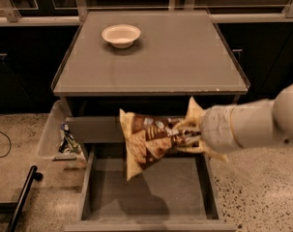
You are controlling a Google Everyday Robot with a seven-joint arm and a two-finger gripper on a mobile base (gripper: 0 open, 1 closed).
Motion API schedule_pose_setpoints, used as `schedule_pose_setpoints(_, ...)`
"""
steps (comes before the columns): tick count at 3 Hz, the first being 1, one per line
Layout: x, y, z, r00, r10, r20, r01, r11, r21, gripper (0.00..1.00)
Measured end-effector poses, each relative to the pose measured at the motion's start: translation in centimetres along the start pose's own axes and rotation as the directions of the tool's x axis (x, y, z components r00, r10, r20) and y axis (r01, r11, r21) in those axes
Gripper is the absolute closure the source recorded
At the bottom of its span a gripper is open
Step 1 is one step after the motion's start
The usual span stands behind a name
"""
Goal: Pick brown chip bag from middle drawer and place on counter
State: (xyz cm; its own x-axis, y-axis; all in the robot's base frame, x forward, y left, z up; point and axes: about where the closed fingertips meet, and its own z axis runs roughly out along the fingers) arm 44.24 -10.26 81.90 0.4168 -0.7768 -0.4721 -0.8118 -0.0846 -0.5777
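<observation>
The brown chip bag (148, 139) hangs in the air above the open middle drawer (151, 187), tilted, its cream lower end pointing down-left. My gripper (187, 134) comes in from the right on a thick white arm and is shut on the bag's right part. The bag sits about level with the drawer front above. The drawer's flat grey bottom lies bare below the bag, with the bag's shadow on it. The counter (184, 57) is the grey top of the cabinet, behind and above the bag.
A white bowl (121, 35) stands on the counter's back left. A clear plastic bin (56, 134) with small items sits on the floor left of the cabinet. A black pole (22, 197) lies at bottom left. Dark cabinets line the back.
</observation>
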Motion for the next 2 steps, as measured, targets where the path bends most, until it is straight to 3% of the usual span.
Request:
schedule_pose_setpoints(1,-2.6,-6.0,-4.8,1.0,-0.012,0.024,0.011,0.999,0.043,1.0)
schedule_pose_setpoints(2,-0.7,-11.8,-8.6,0.996,0.044,0.075,-0.054,0.9881,0.144,1.0)
